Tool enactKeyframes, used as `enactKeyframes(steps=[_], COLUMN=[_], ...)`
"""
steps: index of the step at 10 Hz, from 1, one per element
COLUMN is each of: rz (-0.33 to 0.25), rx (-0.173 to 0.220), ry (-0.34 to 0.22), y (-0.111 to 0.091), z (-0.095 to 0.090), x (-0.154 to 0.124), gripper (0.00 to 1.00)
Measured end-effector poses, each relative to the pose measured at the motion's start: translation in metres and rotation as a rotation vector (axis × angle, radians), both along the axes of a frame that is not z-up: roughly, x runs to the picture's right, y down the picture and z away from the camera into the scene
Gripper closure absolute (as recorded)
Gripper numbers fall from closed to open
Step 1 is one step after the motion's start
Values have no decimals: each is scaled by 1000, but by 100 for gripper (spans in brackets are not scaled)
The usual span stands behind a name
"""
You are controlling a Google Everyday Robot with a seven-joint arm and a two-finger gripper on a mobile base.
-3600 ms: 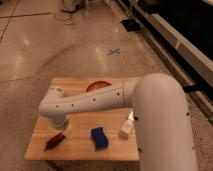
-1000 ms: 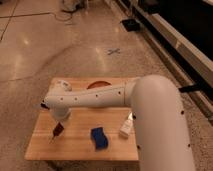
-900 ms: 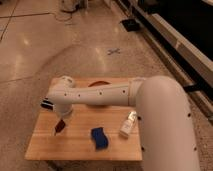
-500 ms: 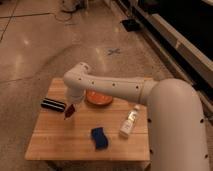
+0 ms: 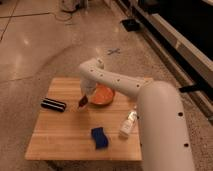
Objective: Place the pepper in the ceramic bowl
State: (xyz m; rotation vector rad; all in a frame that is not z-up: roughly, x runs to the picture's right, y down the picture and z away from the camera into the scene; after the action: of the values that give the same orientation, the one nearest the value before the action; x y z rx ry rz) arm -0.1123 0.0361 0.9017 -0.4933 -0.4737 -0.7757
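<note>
In the camera view my gripper point(image 5: 85, 97) hangs over the wooden table point(image 5: 60, 135), just left of the ceramic bowl point(image 5: 103, 94). It is shut on the pepper point(image 5: 82, 102), a small dark red-brown thing that dangles below the fingers, above the table surface and beside the bowl's left rim. The bowl is round, glossy orange inside, and partly hidden by my white arm point(image 5: 125, 86). The pepper is outside the bowl.
A black ribbed bar point(image 5: 53, 104) lies at the table's left. A blue sponge point(image 5: 99, 137) lies near the front edge. A clear plastic cup or bottle point(image 5: 128, 123) lies on its side right of the sponge. The speckled floor surrounds the table.
The gripper lifted the pepper from the table's front left and carried it back and to the right, up to the bowl's left rim.
</note>
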Motion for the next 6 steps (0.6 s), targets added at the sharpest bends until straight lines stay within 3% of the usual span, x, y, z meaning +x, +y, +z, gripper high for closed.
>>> enactKeyframes(steps=[4, 5, 6], rz=[43, 57, 75], rx=[-2, -1, -3], ry=[60, 72, 89], y=[-29, -34, -40], z=[45, 50, 56], x=[35, 45, 60], gripper=[100, 96, 86])
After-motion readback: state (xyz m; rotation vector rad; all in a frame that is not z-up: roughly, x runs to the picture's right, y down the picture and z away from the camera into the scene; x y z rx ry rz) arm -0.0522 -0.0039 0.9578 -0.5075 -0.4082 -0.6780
